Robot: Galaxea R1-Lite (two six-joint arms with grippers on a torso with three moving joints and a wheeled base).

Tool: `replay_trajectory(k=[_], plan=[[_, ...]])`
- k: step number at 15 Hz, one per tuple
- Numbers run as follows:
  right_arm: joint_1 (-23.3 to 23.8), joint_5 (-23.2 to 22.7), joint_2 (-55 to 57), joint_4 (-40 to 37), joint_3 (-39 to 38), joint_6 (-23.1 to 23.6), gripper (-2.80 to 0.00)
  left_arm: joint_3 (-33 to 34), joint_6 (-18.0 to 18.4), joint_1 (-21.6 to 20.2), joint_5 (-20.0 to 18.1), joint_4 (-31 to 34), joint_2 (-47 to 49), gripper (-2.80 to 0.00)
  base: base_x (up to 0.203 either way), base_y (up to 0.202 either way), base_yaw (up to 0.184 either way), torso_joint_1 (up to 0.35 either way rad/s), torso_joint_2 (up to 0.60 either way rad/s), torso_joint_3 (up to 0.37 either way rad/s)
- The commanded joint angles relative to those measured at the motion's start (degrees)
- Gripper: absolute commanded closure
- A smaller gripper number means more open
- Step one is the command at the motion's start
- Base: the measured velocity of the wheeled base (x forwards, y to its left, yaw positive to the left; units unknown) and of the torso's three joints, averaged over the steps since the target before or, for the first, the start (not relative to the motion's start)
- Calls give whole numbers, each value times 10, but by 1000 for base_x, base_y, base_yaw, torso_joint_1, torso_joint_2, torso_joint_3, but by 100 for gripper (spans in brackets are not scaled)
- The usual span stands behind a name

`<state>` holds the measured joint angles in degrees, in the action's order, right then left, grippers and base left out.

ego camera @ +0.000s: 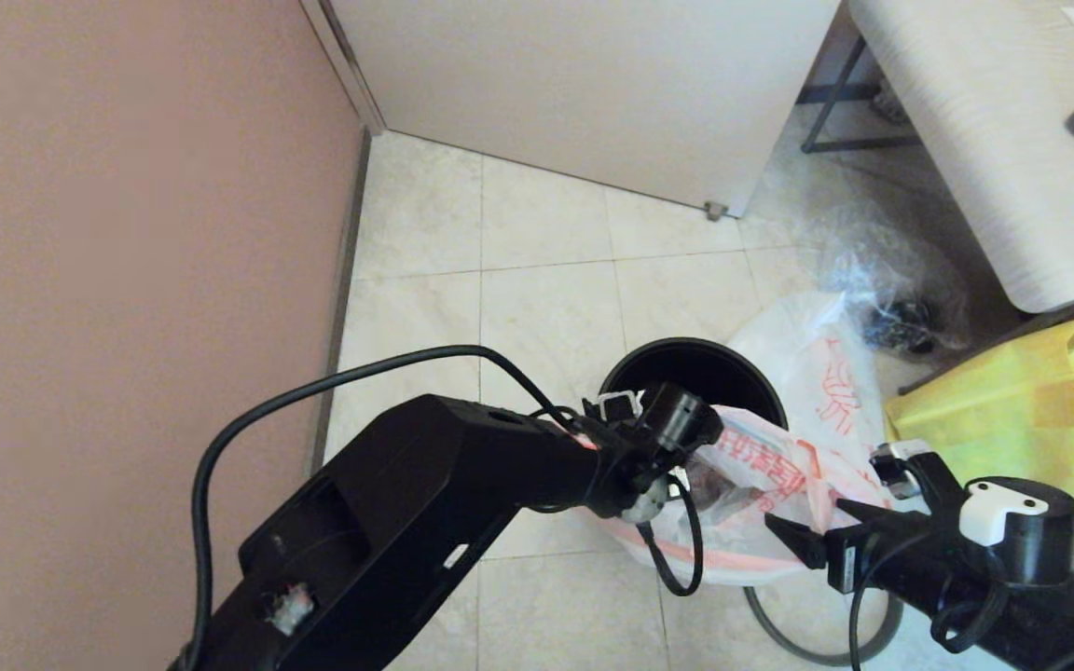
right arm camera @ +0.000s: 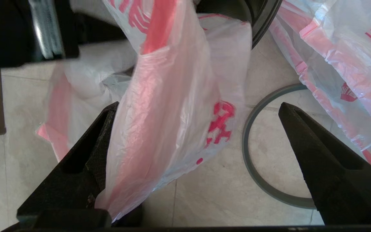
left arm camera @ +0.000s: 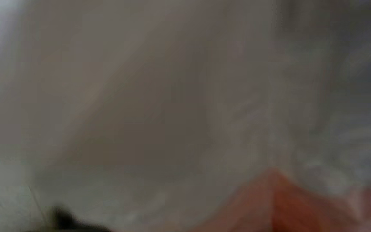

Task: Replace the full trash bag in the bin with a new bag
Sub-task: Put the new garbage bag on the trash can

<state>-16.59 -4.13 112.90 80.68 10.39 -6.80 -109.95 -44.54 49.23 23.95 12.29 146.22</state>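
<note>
- Left gripper (ego camera: pixel 613 407) sits at the bin (ego camera: pixel 686 359) mouth, buried in bag film; we cannot tell its spread.
- Right gripper (right arm camera: pixel 198 145) gapes wide around the new bag (right arm camera: pixel 172 106), one finger touching.
- We judge the film light, limp, slippery; pinch the pink-red band.

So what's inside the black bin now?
The bin looks dark and empty where its open top shows. A white bag drapes over its near edge and the left gripper is in front, so that side and the bottom are hidden.
</note>
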Motion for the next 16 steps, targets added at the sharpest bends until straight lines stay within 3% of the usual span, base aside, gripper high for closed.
replay_trajectory(k=[1,8,10,16], plan=[[0,0,0,4,1,-1,-280,-2,-4,2,2,1,11,0,0,0,0,0,0,0],[-3,0,1,4,-9,-2,-280,-11,-4,1,14,0,7,0,0,0,0,0,0,0],[-5,-5,-7,12,-19,-4,-280,-11,-2,-4,34,-1,4,0,0,0,0,0,0,0],[-7,-24,-83,20,-44,-24,-280,23,-5,-55,55,0,-24,0,0,0,0,0,0,0]])
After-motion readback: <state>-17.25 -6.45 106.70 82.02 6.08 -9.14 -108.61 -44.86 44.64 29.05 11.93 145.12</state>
